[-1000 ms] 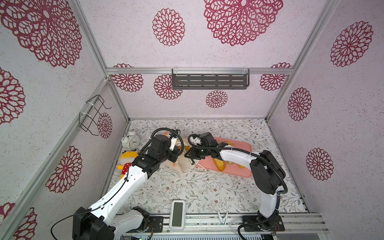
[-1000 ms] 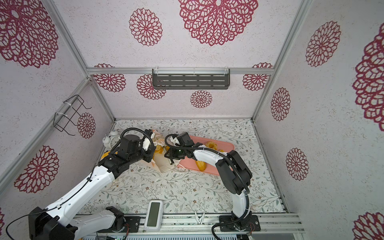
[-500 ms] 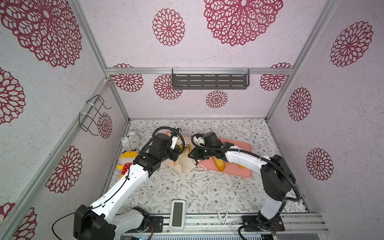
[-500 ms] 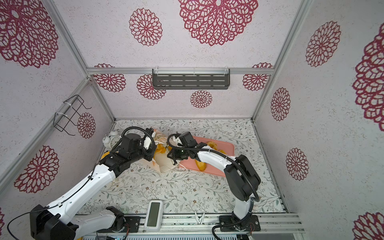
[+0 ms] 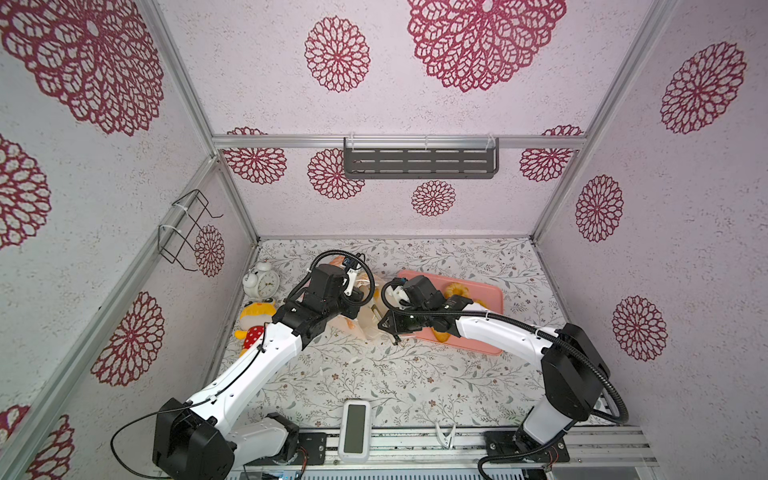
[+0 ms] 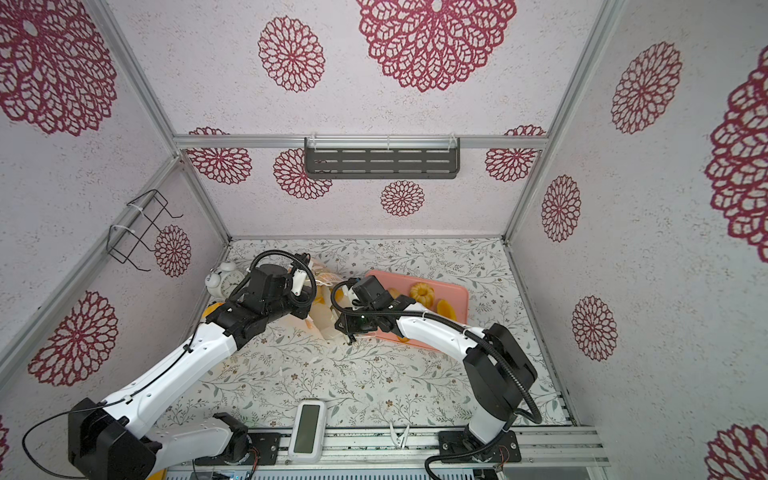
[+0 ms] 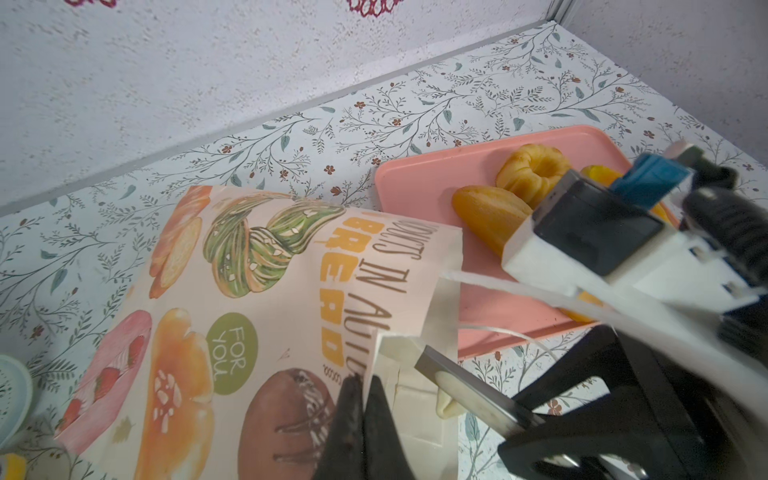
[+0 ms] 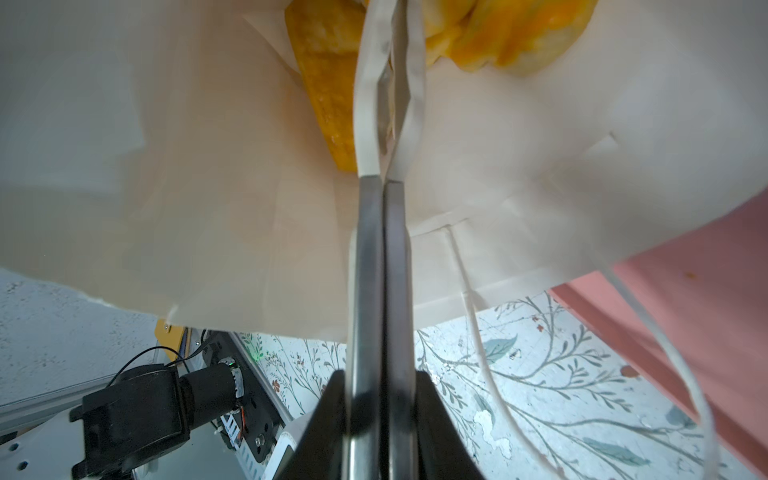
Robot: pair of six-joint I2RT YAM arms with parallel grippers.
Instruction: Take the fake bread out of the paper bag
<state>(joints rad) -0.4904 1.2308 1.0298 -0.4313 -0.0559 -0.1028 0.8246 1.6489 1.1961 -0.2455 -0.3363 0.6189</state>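
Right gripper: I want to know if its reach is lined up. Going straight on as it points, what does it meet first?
Probably the fake bread heaped deep inside the paper bag: the right gripper, holding tongs, points into the bag's mouth at it. Depth is unclear.

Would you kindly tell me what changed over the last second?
The right arm's elbow swung outward to the right; the right claw, holding tongs, stayed in the mouth of the cream printed paper bag. The left claw kept pinching the bag's rim; the golden toy breads on the flat pink tray stayed put.
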